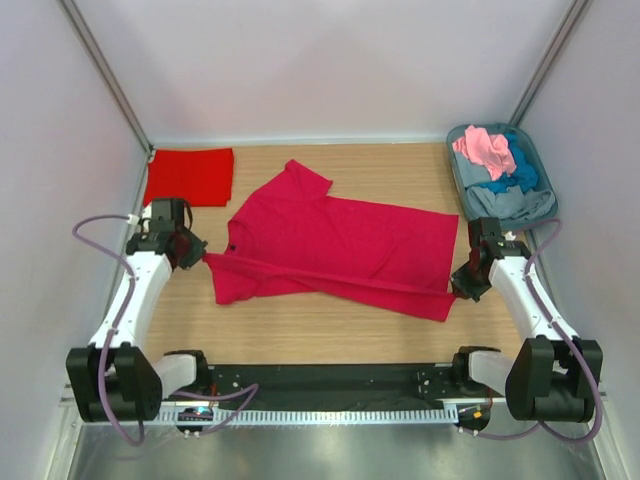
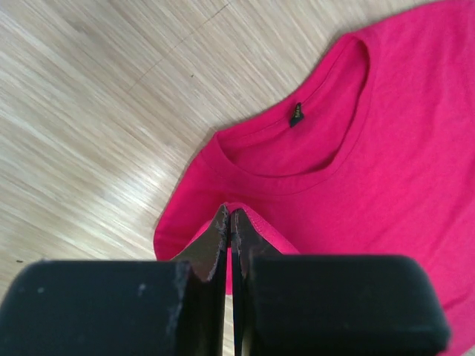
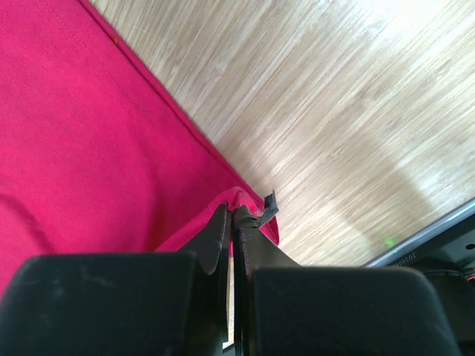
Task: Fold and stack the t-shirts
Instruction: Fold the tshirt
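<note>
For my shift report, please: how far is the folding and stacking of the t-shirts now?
Done: one scarlet t-shirt lies folded at the far left corner. In hand: the crimson t-shirt is spread out, the left claw shut on its collar end, the right claw on its hem corner. Left: a pink shirt, a blue shirt and a grey shirt lie crumpled in the tub.

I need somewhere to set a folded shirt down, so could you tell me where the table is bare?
Bare wood lies along the near edge, between the crimson t-shirt and the base rail, and along the back between the folded red shirt and the tub. Crowded: the middle, and the shirt's ends where the left gripper and right gripper pinch it.
</note>
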Tool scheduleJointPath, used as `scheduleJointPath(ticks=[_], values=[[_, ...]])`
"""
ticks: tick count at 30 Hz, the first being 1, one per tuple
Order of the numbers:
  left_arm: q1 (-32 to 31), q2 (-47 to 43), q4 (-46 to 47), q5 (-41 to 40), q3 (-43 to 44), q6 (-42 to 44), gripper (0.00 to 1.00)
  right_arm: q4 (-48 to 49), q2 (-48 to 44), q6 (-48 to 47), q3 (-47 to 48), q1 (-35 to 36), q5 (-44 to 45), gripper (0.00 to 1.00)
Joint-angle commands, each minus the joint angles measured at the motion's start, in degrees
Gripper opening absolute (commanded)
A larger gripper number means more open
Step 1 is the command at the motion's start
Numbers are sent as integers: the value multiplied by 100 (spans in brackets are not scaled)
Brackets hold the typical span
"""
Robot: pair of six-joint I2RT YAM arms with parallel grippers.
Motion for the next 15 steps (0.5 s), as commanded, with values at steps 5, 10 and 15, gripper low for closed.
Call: scheduleJointPath(ticks=[5, 10, 15], values=[[-1040, 1219, -804, -1100, 867, 224, 0, -94, 55, 16, 305, 23, 450, 1], [-2024, 948, -1280, -1287, 746, -153, 0, -973, -103, -97, 779, 59, 1029, 1], [-2333, 587, -1570, -1269, 306, -426, 0, -1791, -68, -238, 1325, 50, 1513, 1]])
